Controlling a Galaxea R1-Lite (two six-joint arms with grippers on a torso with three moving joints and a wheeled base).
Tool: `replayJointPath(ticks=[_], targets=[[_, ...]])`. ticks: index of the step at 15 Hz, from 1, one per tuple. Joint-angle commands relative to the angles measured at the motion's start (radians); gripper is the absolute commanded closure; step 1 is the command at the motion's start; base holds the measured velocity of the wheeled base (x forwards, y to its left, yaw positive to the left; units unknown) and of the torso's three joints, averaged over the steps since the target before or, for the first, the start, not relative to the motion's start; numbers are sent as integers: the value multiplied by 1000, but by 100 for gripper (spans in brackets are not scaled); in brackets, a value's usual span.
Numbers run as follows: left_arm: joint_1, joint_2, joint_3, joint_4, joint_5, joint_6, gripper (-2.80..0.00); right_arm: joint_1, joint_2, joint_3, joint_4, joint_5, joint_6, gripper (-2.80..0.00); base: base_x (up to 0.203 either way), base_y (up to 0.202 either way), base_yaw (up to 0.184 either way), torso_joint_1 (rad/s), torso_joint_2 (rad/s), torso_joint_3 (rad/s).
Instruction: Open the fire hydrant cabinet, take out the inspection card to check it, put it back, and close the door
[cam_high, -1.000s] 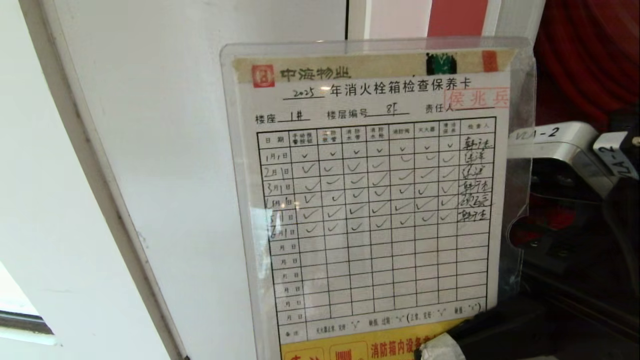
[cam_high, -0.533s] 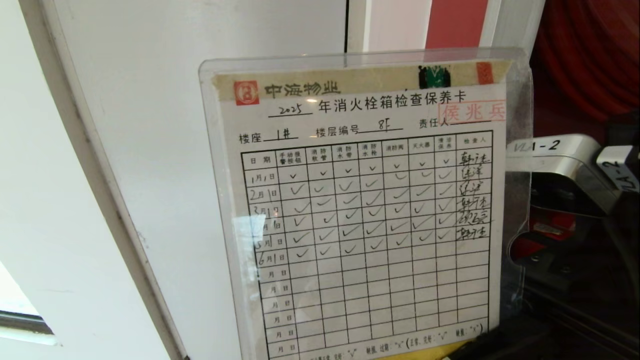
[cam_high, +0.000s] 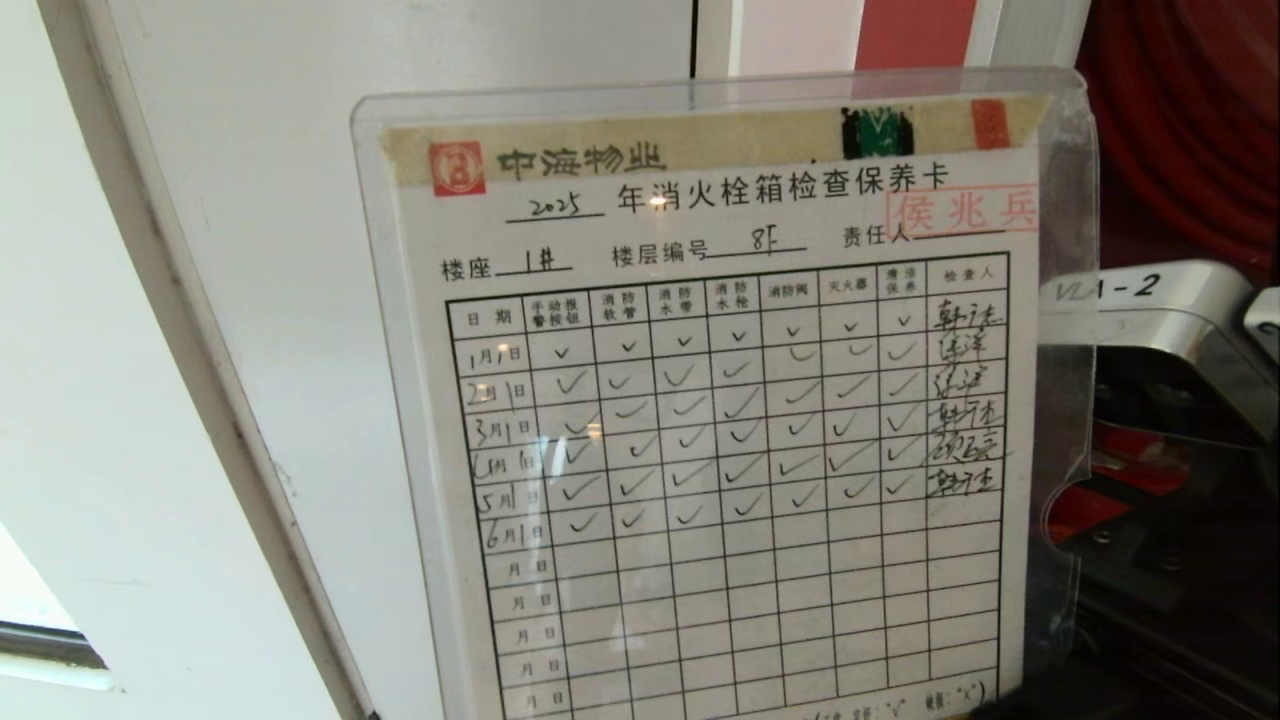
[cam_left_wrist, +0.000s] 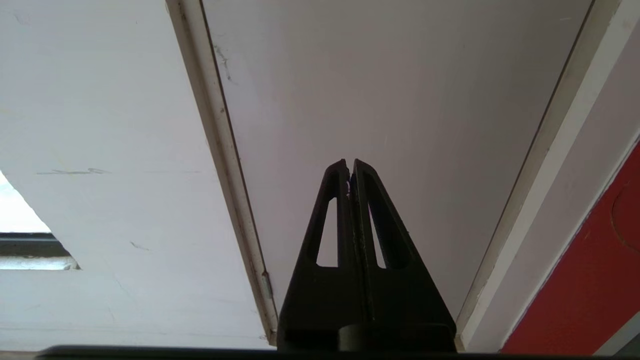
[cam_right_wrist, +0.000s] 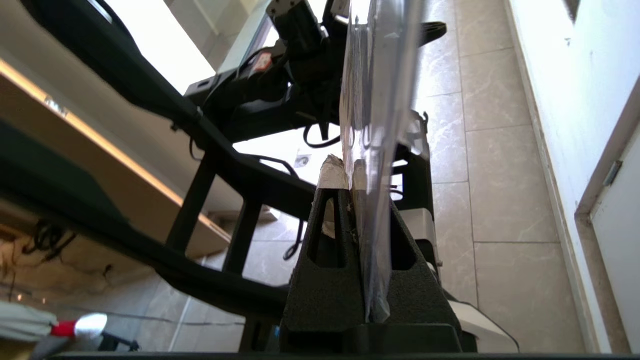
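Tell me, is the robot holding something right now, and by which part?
Yes: the right tool is shut on the inspection card, pinching its bottom edge. The left tool is shut and empty.

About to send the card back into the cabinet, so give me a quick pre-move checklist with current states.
1. White gridded inspection card in its clear plastic sleeve, held upright facing the head camera: ok.
2. Right gripper clamped on the sleeve's edge: ok.
3. Handwritten check rows readable: ok.
4. Left gripper shut, holding nothing, near the plain white panel: ok.
5. Red-lined fire hydrant cabinet interior visible behind the card: ok.
6. Card's slot inside: cannot tell.
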Motion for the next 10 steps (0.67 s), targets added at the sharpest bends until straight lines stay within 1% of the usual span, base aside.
replayJointPath(ticks=[1, 4, 7, 10], targets=[[0, 0, 0, 0, 0, 0, 0, 33, -9, -6, -24, -43, 36, 0, 0, 0, 0, 0, 0, 0], [0, 0, 0, 0, 0, 0, 0, 35, -12, -8, -45, -67, 71, 0, 0, 0, 0, 0, 0, 0], [0, 0, 0, 0, 0, 0, 0, 47, -18, -8, -45, -80, 72, 0, 0, 0, 0, 0, 0, 0], [0, 0, 0, 0, 0, 0, 0, 65, -18, -8, -45, -114, 70, 0, 0, 0, 0, 0, 0, 0]])
